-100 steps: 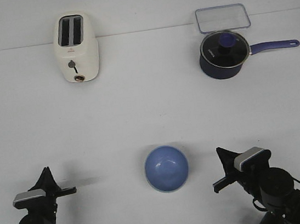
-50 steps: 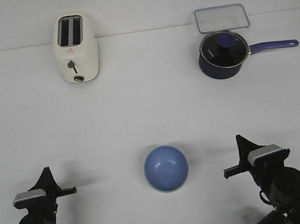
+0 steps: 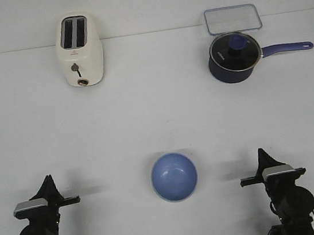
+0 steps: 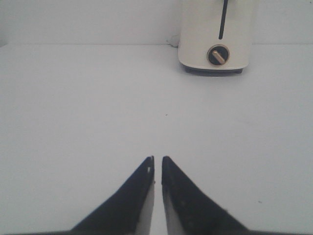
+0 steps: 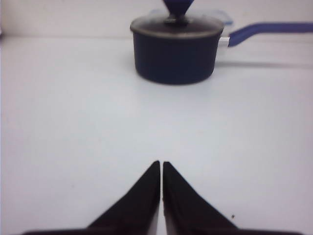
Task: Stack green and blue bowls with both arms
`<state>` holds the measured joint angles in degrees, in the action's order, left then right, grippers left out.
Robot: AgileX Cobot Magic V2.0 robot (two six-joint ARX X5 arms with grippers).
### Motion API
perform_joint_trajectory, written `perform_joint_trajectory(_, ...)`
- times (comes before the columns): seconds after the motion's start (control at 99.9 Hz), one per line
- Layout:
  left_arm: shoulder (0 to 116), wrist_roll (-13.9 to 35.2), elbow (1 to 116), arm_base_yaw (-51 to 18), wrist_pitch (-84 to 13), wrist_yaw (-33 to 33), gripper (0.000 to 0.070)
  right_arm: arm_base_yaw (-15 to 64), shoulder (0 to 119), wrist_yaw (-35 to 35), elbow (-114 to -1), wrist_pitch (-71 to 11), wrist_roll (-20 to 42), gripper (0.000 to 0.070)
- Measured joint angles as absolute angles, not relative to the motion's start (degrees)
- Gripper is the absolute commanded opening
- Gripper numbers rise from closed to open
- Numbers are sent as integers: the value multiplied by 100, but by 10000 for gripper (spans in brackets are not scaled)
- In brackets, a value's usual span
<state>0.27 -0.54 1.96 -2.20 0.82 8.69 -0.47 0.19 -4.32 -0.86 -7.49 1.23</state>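
Observation:
The periwinkle blue bowl (image 3: 174, 176) sits upright on the white table near the front, midway between my two arms. No green bowl shows in any view. My left gripper (image 3: 48, 179) is at the front left, well left of the bowl, shut and empty; in the left wrist view (image 4: 157, 159) its tips nearly touch over bare table. My right gripper (image 3: 261, 152) is at the front right, right of the bowl, shut and empty; the right wrist view (image 5: 161, 163) shows it over bare table too.
A cream toaster (image 3: 78, 49) stands at the back left, also in the left wrist view (image 4: 217, 36). A dark navy lidded saucepan (image 3: 233, 56) with a long handle stands at the back right, also in the right wrist view (image 5: 175, 51). A clear rectangular container (image 3: 232, 18) lies behind it.
My right arm has swung right, away from the blue bowl, and now points straight ahead. The left arm and the bowl have not moved.

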Motion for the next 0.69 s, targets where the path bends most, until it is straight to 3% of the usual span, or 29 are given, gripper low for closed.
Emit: perform_joint_trajectory(0.691, 27, -54, 196, -220, 91, 869, 15, -43, 3, -434, -86, -661, 121, 9)
